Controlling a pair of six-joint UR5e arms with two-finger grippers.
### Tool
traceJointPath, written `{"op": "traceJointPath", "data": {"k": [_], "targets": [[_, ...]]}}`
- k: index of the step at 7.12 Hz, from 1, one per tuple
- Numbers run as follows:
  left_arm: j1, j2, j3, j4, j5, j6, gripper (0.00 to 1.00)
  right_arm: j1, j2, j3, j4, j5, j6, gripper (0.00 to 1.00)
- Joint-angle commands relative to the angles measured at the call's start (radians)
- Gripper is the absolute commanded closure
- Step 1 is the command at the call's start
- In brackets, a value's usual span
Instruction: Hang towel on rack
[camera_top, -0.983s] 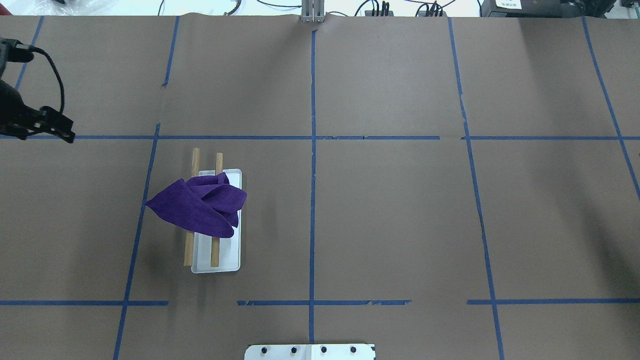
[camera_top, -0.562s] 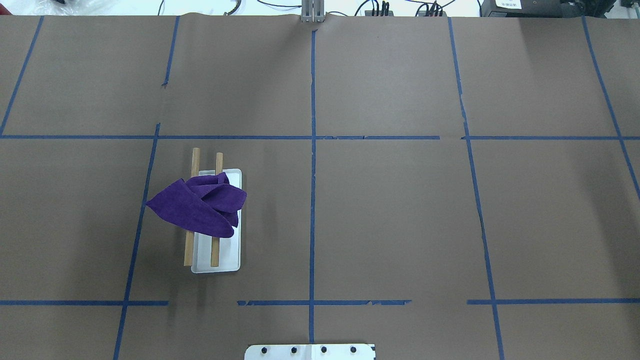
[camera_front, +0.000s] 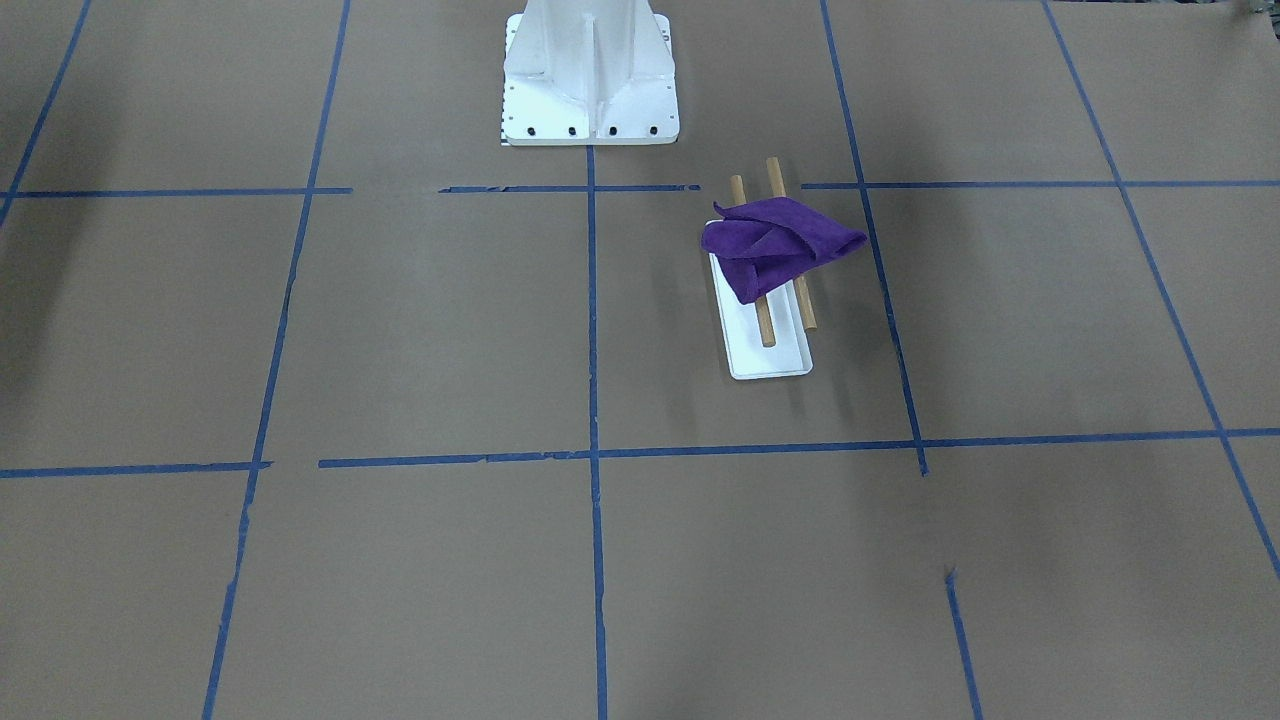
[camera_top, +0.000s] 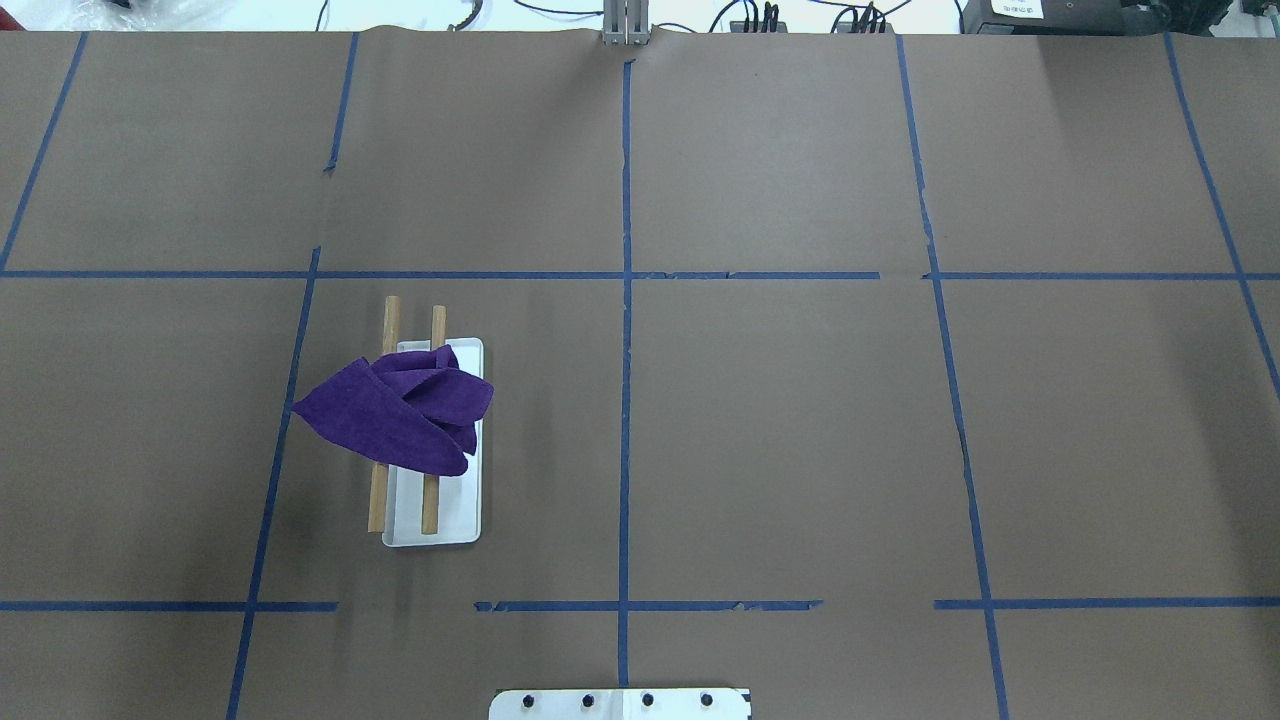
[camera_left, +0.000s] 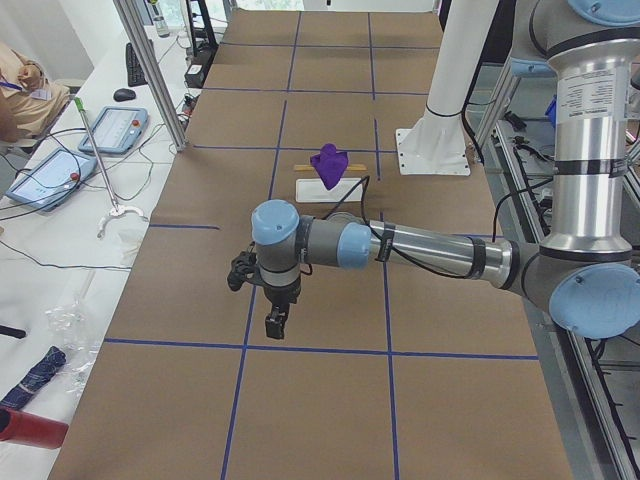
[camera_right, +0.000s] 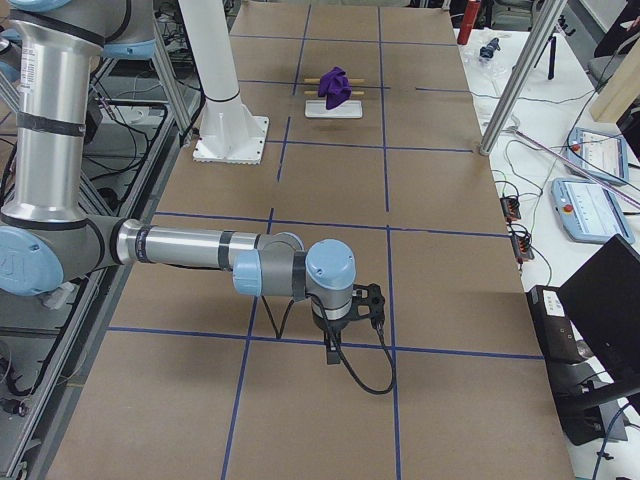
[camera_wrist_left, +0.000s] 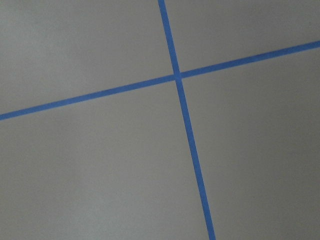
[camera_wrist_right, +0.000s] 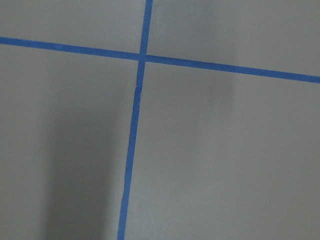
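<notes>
Matt cloth towel (camera_top: 395, 420) — wooden rack dowels (camera_top: 431, 505)

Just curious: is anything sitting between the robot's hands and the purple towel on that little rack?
Nothing visible. The towel lies bunched over the two dowels of the rack; the left hand and the right hand hang far off, toward opposite ends of the table, with only taped brown paper between.
</notes>
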Motion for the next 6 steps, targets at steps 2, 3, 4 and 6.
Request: {"op": "traceJointPath", "data": {"k": [2,3,4,6], "targets": [[-0.037,0.033,0.0,0.012,-0.023,0.059,0.0,-0.025,0.013,0.004,-0.001,-0.015,0.007,0.0],[-0.037,0.03,-0.003,0.009,-0.021,0.061,0.0,-0.025,0.01,0.006,0.0,-0.007,0.006,0.0],[-0.037,0.03,-0.012,0.008,-0.02,0.064,0.0,-0.025,0.008,0.006,0.002,-0.005,0.006,0.0],[-0.035,0.029,-0.026,0.006,-0.018,0.066,0.0,-0.025,0.003,0.004,0.005,-0.002,0.006,0.0]]}}
